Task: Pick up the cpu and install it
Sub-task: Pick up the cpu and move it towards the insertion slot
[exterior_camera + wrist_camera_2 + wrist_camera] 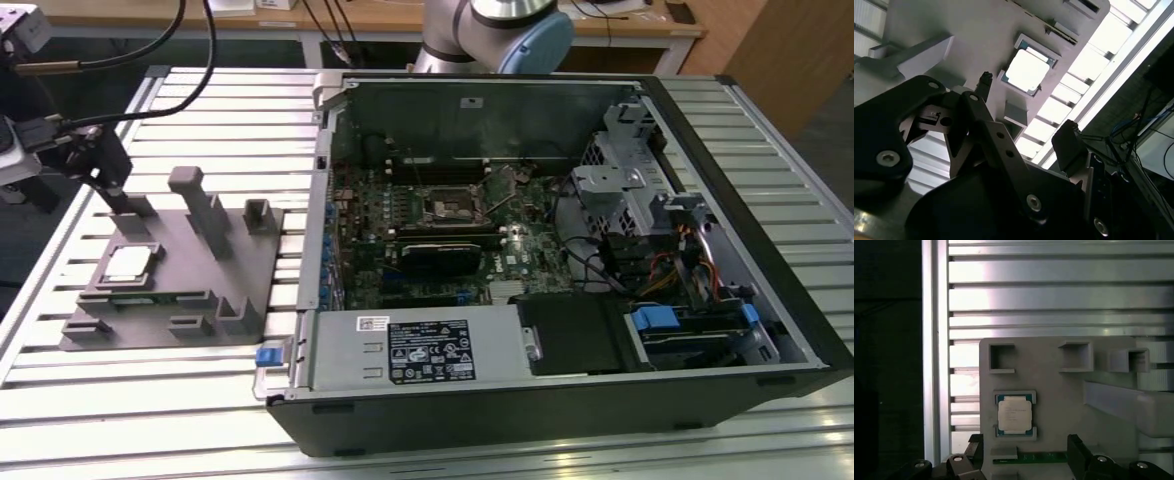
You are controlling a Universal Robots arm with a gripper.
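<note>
The cpu [130, 263] is a pale silvery square lying flat in a recess of the grey fixture [200, 255] on the exterior view's left. My gripper [118, 192] hangs just above and behind it, apart from it. Both wrist views look down on the cpu [1028, 71] [1014, 414]. My gripper [1026, 112] [1025, 449] is open, with its two dark fingers [984, 80] spread wide and nothing between them. The dark metal-framed socket [447, 208] sits on the motherboard inside the open computer case [747, 130].
The fixture [1064, 385] has several upright posts [200, 200] and square pockets [1002, 358]. A green memory strip [1041, 457] lies beside the cpu. The slatted metal table [200, 100] carries everything. Cables [160, 45] hang near the arm, and drive bays [667, 215] crowd the case.
</note>
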